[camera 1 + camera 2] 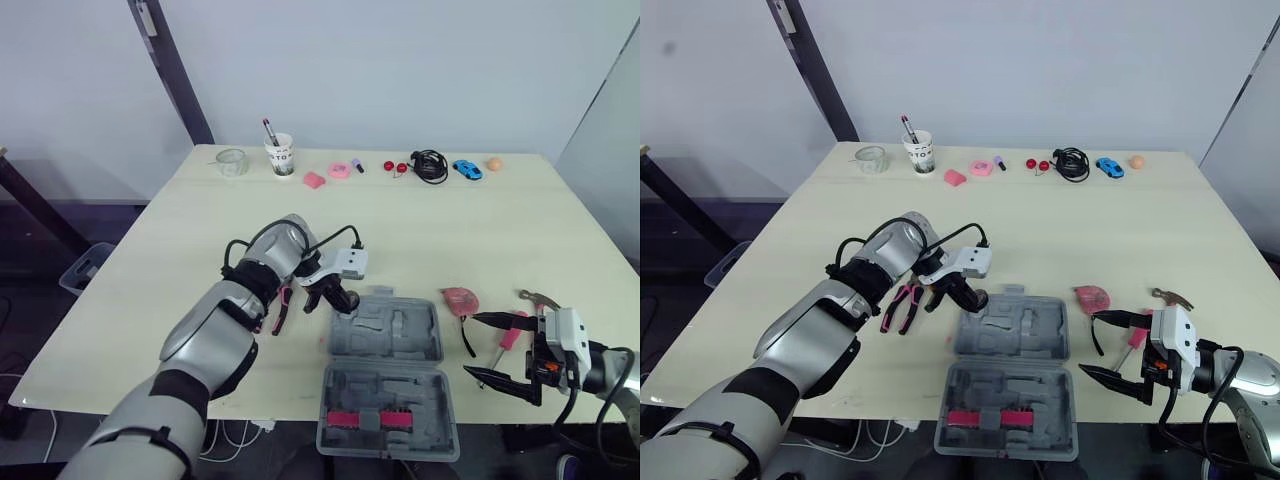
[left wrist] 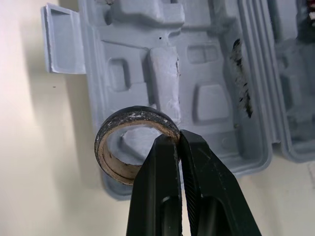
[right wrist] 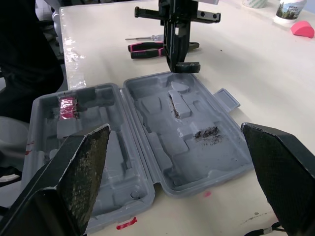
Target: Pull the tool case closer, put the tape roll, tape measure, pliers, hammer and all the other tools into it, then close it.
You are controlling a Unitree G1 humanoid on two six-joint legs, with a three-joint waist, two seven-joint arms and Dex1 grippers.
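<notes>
The tape roll [image 2: 129, 115] is pinched by its rim in the left claw [image 2: 178, 140], just above the far left corner of the open case [image 1: 390, 335] at the desk's [image 1: 400, 220] front edge. Packing looks barely begun: next, lower it into a pocket and release. The right claw [image 1: 472, 346] hangs wide open beside the case.

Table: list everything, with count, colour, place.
Tool case: 1, grey, open, front edge.
Tape roll: 1, black, left claw, at case corner.
Pliers: 1, pink, left of case.
Tape measure: 1, red, right of case.
Screwdrivers: 2, one pink, by right claw, one beside pliers.
Hammer: 1, metal head, beyond right claw.
Cup: 1, white, far edge.
Jar: 1, clear, far edge.
Toy car: 1, blue, far edge.
Cable: 1, black, far edge.
Trinkets: several, pink, red, orange, far edge.
Left claw: 1, black, shut on tape roll.
Right claw: 1, black, open beside screwdriver.
</notes>
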